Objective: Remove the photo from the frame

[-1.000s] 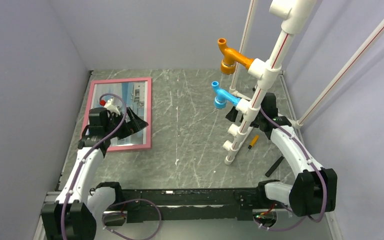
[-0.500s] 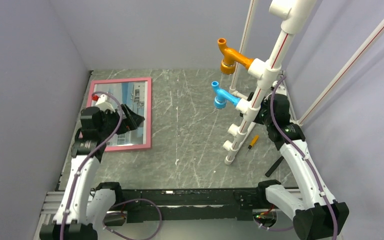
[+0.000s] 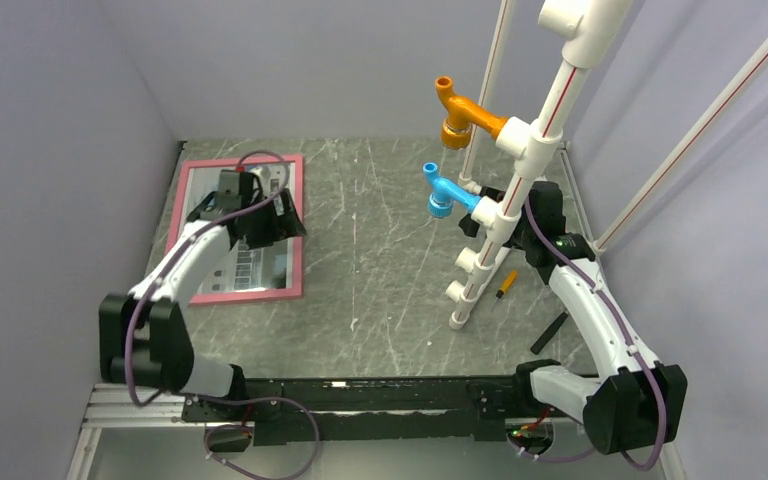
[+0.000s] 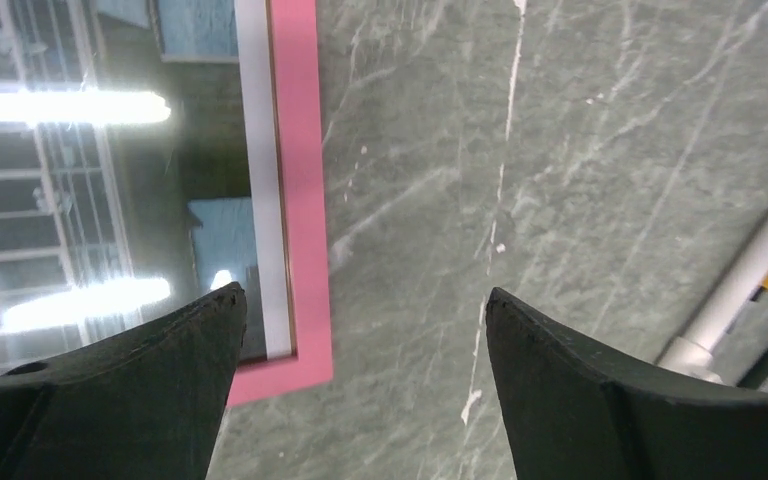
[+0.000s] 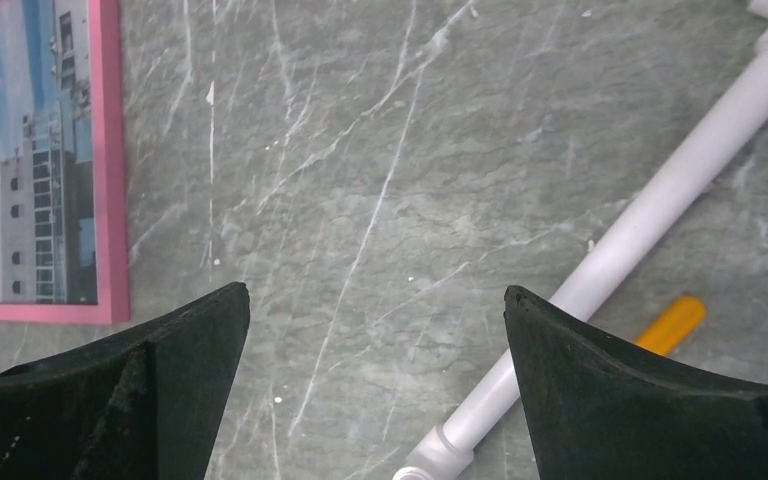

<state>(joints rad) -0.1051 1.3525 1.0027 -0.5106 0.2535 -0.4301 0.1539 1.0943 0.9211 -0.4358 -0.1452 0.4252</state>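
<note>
the pink frame (image 3: 246,295) lies flat on the grey marbled worktop (image 3: 380,260), at its far left and near the left wall, with the photo (image 3: 250,265) in it, face up, its pale building and blue sky showing. in the left wrist view bright strips of light glare across the picture's surface. the left tool (image 4: 360,300) hangs over the frame's right long side with its jaws spread wide and nothing between them: one finger (image 4: 160,370) is over the picture, the other over bare worktop, and the pink border with its near corner shows in the gap. neither finger touches the frame. the right tool (image 5: 375,300) is well apart from it, on the right side of the worktop just beside the white pipe stand (image 3: 505,215), and is also fully open and holds nothing; below it is bare worktop, with the frame at the far left of its view. the stand carries an orange fitting (image 3: 460,115) and, lower, a blue fitting (image 3: 445,192). a small orange pen-like thing (image 3: 505,285) lies near the stand's foot, and a black bar (image 3: 550,332) lies nearer the right arm's base.
</note>
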